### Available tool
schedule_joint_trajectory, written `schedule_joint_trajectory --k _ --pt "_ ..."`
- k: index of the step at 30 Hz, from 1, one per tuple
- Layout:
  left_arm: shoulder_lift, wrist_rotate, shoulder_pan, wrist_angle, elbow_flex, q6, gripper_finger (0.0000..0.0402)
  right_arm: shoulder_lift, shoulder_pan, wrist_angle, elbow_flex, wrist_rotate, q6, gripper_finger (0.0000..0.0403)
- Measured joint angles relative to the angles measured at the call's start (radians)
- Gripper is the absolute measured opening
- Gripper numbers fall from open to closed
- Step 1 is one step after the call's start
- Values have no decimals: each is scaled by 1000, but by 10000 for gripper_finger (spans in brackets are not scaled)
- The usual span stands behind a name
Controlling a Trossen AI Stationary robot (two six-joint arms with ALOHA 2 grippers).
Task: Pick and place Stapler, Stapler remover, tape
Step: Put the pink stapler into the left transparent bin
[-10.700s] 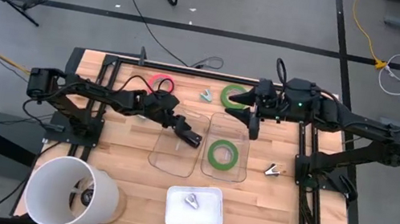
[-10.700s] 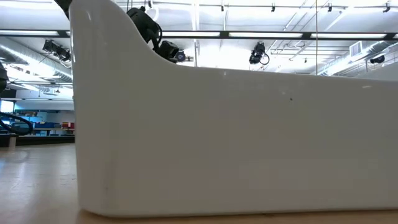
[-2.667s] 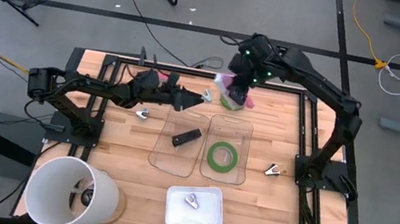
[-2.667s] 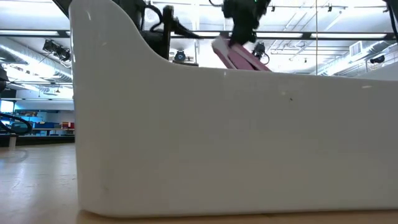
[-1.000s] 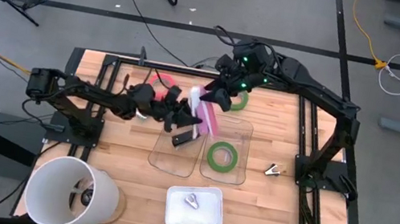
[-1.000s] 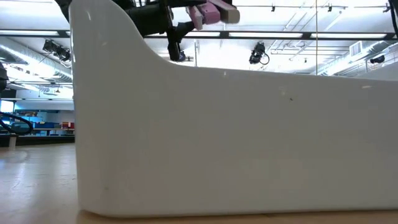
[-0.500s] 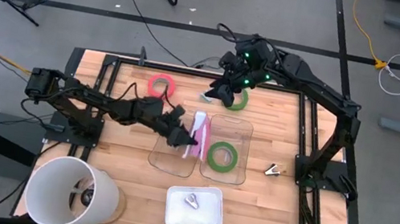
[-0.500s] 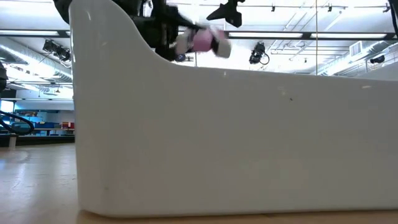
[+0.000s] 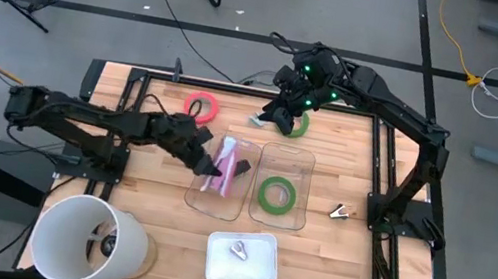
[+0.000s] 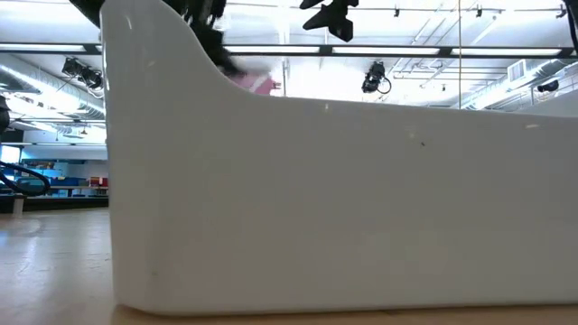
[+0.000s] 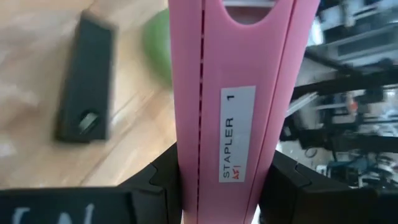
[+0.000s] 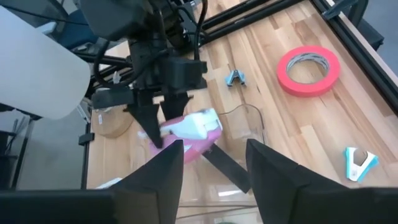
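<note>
A workshop's grey floor surrounds the wooden tabletop. The left gripper, jaws clamped on the pink stapler, holds it over the left clear tray mid-table; lowering and release should follow. The right gripper, empty and part-open, hangs near the far edge. The label reads "STAPLER 1".

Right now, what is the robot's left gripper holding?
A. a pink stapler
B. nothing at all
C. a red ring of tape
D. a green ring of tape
A. The left gripper is clamped on the pink stapler, whose label reads "STAPLER", and the high view shows it over the left clear tray, while the red tape lies untouched on the table.
</note>
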Motion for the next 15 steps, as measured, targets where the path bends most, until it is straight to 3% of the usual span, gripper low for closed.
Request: schedule_joint_trajectory --k 15 --pt "13 -60 -43 -143 1 -62 152 0 -11 41 0 1 -9 166"
